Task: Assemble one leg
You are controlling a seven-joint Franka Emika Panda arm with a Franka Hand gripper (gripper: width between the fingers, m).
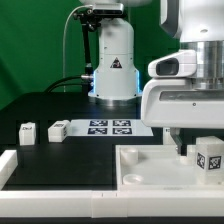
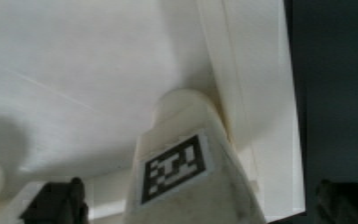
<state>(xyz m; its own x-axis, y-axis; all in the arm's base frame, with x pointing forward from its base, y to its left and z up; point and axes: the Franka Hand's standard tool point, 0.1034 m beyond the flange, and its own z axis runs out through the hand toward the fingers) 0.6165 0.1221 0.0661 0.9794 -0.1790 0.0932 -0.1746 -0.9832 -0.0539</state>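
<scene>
Exterior view: my gripper [image 1: 180, 148] sits at the right of the frame, low over the tabletop [image 1: 150, 168], which lies across the lower right. Just beside my fingers, at the far right edge, a leg [image 1: 210, 158] stands upright on the tabletop with its tag facing the camera. I judge it sits there because that corner is where it has to go in. Two more legs [image 1: 27, 134] [image 1: 57, 129] lie on the dark table at the left middle, well apart from me, next to the marker board [image 1: 110, 126] in the centre. From here I cannot tell whether my fingers touch the leg.

Wrist view: the leg [image 2: 190, 160] fills the lower centre, its tag turned toward me, standing upright on the white tabletop [image 2: 87, 70] and close to the raised rim [image 2: 247, 90] that runs up the right side. My two fingertips [image 2: 60, 200] show dark in the lower corners, spread wide on either side of the leg and holding nothing. I read this as being lined up to close on it.
</scene>
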